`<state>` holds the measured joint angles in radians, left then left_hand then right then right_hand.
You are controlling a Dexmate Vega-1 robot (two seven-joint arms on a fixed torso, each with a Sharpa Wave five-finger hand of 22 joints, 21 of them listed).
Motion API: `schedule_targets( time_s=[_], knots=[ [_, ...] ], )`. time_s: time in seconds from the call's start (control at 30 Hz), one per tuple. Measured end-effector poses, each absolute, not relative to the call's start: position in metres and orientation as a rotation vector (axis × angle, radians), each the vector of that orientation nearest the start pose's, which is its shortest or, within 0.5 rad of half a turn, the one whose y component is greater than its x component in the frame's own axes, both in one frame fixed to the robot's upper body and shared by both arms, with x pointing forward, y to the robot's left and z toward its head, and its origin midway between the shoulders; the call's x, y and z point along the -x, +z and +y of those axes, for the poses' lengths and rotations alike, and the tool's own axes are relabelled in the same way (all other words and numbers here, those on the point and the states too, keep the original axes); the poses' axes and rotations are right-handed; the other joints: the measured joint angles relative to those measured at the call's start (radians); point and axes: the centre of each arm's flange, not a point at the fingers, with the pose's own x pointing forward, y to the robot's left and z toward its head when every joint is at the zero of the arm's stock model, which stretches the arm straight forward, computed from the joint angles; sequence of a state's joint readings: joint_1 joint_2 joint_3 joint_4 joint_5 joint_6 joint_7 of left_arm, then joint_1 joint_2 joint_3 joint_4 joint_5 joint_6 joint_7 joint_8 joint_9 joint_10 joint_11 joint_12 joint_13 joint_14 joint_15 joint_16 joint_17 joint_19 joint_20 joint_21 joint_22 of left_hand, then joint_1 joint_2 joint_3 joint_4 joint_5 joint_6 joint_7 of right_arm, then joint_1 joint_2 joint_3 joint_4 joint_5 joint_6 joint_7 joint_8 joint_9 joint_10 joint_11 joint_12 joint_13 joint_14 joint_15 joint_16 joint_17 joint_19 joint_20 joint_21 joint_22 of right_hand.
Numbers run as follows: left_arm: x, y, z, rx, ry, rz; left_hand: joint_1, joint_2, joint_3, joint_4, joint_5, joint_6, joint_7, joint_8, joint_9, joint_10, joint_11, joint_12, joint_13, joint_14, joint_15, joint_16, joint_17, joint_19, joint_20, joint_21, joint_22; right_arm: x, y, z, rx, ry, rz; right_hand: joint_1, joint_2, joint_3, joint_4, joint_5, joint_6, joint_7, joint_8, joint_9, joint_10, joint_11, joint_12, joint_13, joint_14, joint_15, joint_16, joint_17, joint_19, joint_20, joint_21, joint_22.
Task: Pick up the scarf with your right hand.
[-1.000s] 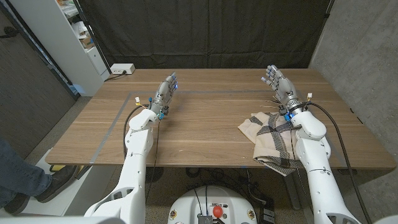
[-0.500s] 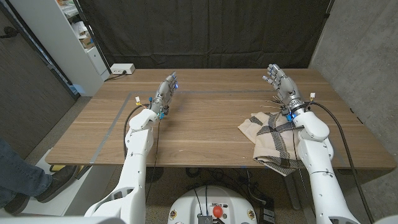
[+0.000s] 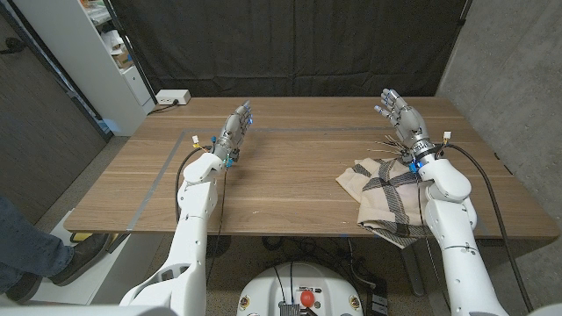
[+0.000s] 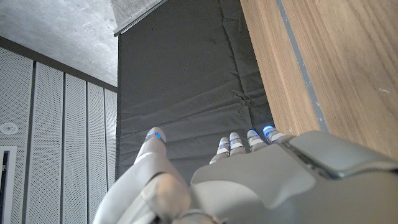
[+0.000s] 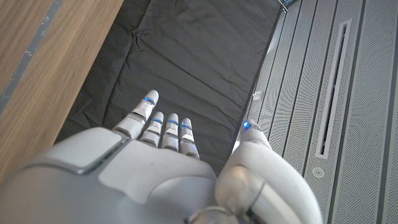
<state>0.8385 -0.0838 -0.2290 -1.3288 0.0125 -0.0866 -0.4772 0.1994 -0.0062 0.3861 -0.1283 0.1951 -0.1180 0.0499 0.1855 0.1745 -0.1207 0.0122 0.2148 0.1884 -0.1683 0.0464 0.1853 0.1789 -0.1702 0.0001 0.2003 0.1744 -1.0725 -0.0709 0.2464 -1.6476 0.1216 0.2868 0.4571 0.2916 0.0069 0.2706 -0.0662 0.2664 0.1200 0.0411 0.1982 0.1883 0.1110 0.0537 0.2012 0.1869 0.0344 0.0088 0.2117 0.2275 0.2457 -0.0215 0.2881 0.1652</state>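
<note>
Where wood shows, crumpled plaid scarf (image 3: pixel 384 197)

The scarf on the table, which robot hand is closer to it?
Right. The right hand is open just beyond the scarf, whose far edge lies by its wrist. The left hand is open far across the table.

Overhead head camera, two wrist close-ups

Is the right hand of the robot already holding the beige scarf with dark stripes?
No, in the head view the right hand is open above the wooden table, while the beige dark-striped scarf lies near the table's front edge beside the forearm.
</note>
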Motion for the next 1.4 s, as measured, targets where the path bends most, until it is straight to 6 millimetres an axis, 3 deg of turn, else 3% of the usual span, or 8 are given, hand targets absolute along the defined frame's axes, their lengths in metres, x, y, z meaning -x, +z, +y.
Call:
schedule_targets(
  time_s=[1.4],
  knots=[
    [-0.652, -0.006, 0.249, 0.006, -0.290, -0.607, -0.005, 0.005, 0.000, 0.000, 0.000, 0.009, -0.002, 0.000, 0.000, 0.000, 0.000, 0.000, 0.000, 0.000, 0.000, 0.000, 0.000, 0.000, 0.000, -0.005, 0.000, -0.527, 0.007, -0.336, 0.263, 0.105, -0.929, 0.000, 0.000, 0.000, -0.008, 0.000, 0.013, -0.013, 0.007, 0.000, 0.011, 0.000, 0.000, 0.002, 0.000, 0.000, 0.000, -0.005, -0.004, 0.004, -0.021, 0.000]
  ],
)
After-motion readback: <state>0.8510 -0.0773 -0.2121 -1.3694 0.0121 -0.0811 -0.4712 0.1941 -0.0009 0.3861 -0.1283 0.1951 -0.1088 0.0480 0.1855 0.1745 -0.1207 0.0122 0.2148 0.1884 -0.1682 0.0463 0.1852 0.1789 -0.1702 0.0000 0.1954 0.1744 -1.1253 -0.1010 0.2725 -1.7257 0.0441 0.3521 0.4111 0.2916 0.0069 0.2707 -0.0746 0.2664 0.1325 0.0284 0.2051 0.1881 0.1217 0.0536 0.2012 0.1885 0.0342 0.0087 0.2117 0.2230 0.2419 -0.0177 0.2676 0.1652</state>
